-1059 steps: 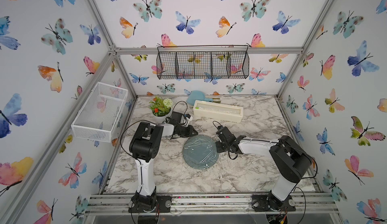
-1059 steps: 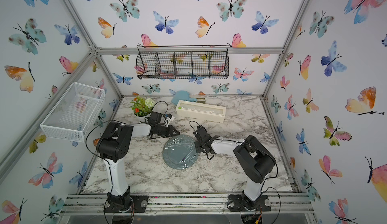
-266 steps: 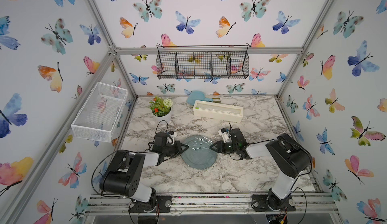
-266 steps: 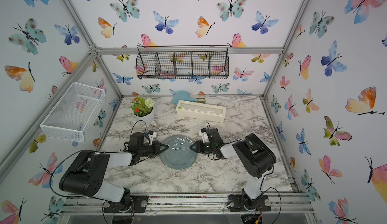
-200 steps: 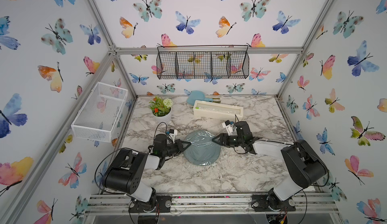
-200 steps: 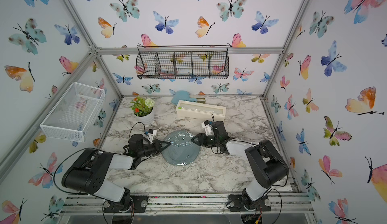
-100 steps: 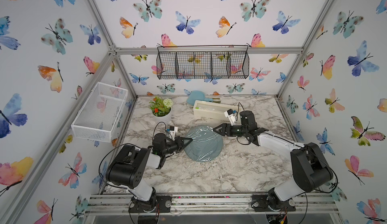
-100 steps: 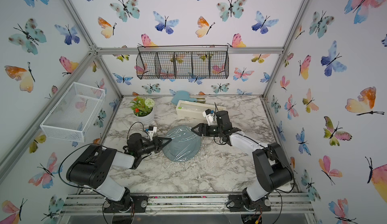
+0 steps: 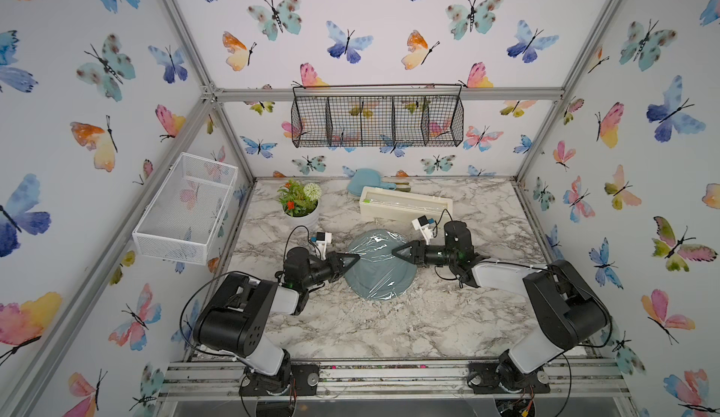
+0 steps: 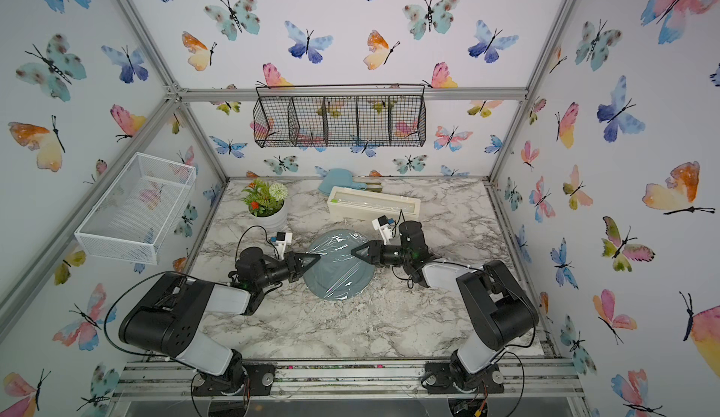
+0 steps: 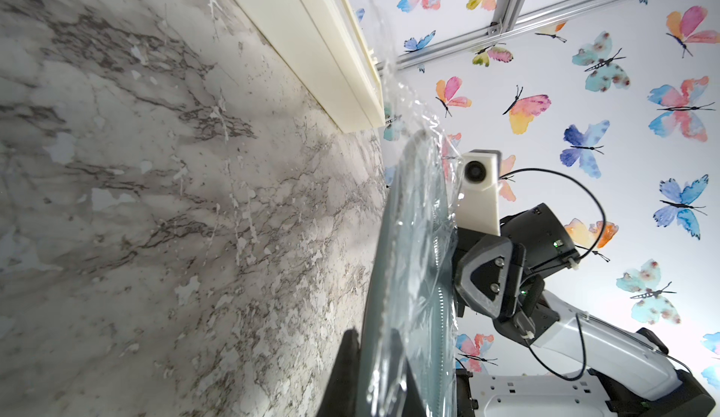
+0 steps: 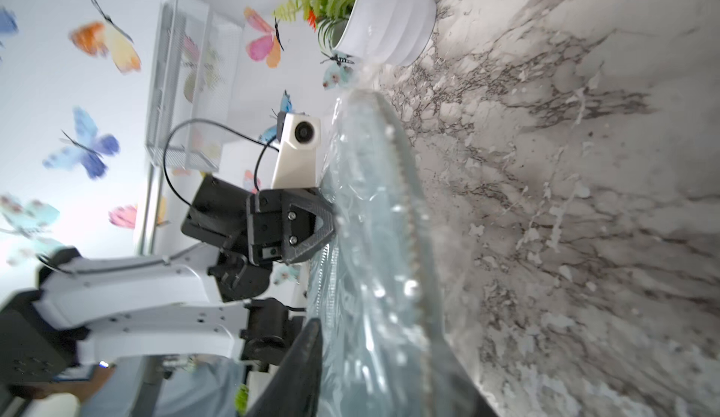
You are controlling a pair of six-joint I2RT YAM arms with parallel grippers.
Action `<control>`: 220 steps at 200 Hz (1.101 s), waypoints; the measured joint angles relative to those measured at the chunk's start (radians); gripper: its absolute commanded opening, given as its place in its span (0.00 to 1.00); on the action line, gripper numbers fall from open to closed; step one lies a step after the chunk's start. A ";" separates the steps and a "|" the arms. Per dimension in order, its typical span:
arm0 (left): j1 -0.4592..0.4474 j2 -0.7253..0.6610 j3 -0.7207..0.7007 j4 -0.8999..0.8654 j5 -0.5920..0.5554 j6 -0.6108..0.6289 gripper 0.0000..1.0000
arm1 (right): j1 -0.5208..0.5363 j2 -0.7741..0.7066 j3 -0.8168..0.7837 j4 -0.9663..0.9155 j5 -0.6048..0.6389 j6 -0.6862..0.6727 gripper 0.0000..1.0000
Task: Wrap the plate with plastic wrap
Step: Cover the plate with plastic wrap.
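Slate grey-blue round plate (image 9: 376, 278), flat earlier, is tipped up over the marble tabletop (image 9: 389, 329). Left gripper (image 9: 352, 258) is clenched on its left rim over thin transparent plastic wrap (image 9: 370, 241). Right gripper (image 9: 395, 250) is set at the right rim, grip not discernible.

Step judged: turning over for tucking. A firm two-sided hold is needed.

White mesh basket (image 9: 171, 244), black wire basket (image 9: 378, 140): nothing seen inside. Long cream-white box (image 9: 405, 211): roll held.

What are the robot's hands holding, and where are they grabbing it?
The left gripper pinches the plate, covered in plastic wrap, by its rim. The right gripper is at the opposite rim; whether it grips cannot be told.
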 measured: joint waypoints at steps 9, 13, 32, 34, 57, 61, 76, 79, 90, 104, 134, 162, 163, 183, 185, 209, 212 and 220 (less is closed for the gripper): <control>0.001 -0.013 0.001 -0.002 -0.005 0.005 0.00 | -0.003 0.006 -0.002 0.026 -0.002 0.021 0.17; 0.001 -0.018 0.001 -0.001 -0.009 0.005 0.00 | -0.004 0.008 -0.003 0.032 -0.001 0.032 0.14; -0.001 -0.047 0.003 -0.011 -0.031 0.028 0.00 | -0.005 0.023 -0.008 0.080 0.006 0.060 0.03; -0.001 -0.048 0.003 -0.011 -0.031 0.031 0.00 | -0.005 0.025 -0.010 0.087 0.006 0.062 0.02; -0.001 -0.056 0.004 -0.026 -0.042 0.045 0.25 | -0.005 0.048 -0.018 0.147 -0.001 0.092 0.02; 0.000 -0.058 0.004 -0.030 -0.042 0.050 0.38 | -0.005 0.053 -0.021 0.158 -0.003 0.099 0.02; -0.002 -0.078 0.015 -0.057 -0.040 0.063 0.72 | -0.002 0.069 -0.029 0.191 -0.016 0.131 0.02; -0.002 -0.085 0.019 -0.066 -0.040 0.064 0.75 | -0.001 0.071 -0.031 0.194 -0.019 0.136 0.02; 0.000 -0.121 0.032 -0.122 -0.042 0.103 0.81 | -0.003 0.072 -0.037 0.197 -0.026 0.146 0.02; 0.014 -0.181 0.066 -0.256 -0.061 0.177 0.82 | -0.008 0.069 -0.039 0.184 -0.038 0.144 0.02; 0.029 -0.268 0.208 -0.594 -0.185 0.377 0.77 | -0.071 0.018 -0.020 -0.039 -0.036 0.012 0.02; 0.013 -0.267 0.367 -0.777 -0.202 0.526 0.77 | -0.101 0.012 0.019 -0.203 -0.020 -0.118 0.02; 0.013 -0.267 0.367 -0.777 -0.202 0.526 0.77 | -0.101 0.012 0.019 -0.207 -0.021 -0.121 0.02; -0.017 -0.196 0.485 -0.822 -0.142 0.583 0.78 | -0.098 0.012 0.016 -0.246 -0.034 -0.152 0.02; -0.019 -0.191 0.491 -0.824 -0.137 0.586 0.78 | -0.098 0.012 0.015 -0.246 -0.035 -0.153 0.02; -0.042 -0.092 0.568 -0.847 -0.072 0.620 0.78 | -0.094 0.007 0.009 -0.245 -0.055 -0.153 0.02; -0.044 -0.082 0.573 -0.850 -0.064 0.624 0.78 | -0.093 0.005 0.009 -0.245 -0.058 -0.153 0.02; -0.047 -0.052 0.581 -0.859 -0.047 0.629 0.78 | -0.093 -0.002 0.008 -0.245 -0.065 -0.153 0.02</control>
